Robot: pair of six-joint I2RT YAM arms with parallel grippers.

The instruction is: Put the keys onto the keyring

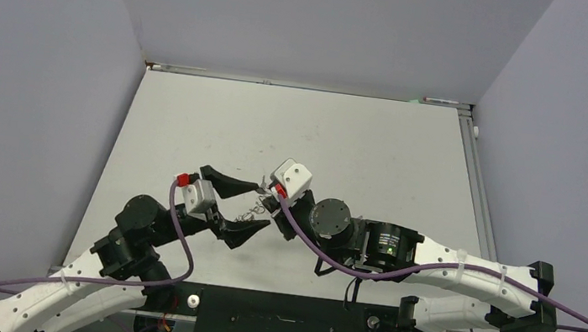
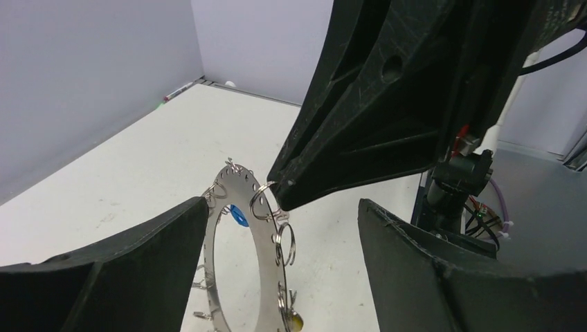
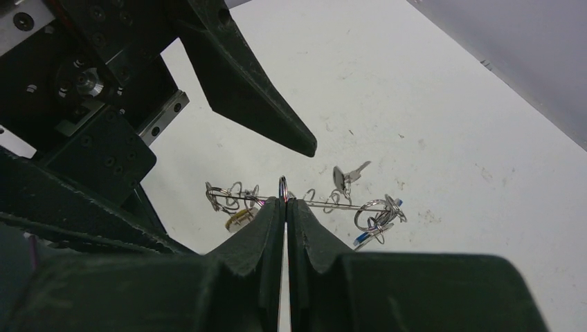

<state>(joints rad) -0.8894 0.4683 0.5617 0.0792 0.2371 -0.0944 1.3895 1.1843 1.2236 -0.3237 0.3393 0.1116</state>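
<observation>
While the right hand (image 3: 285,207) pinched the keyring (image 2: 268,263) on edge, likely to steady it, the left hand (image 1: 260,206) flanked it, spread wide and empty.

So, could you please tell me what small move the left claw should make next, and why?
Probably close the left claw on the keyring: its jaws stand open around the ring, gripping nothing, while the right claw is shut on the rim.
</observation>
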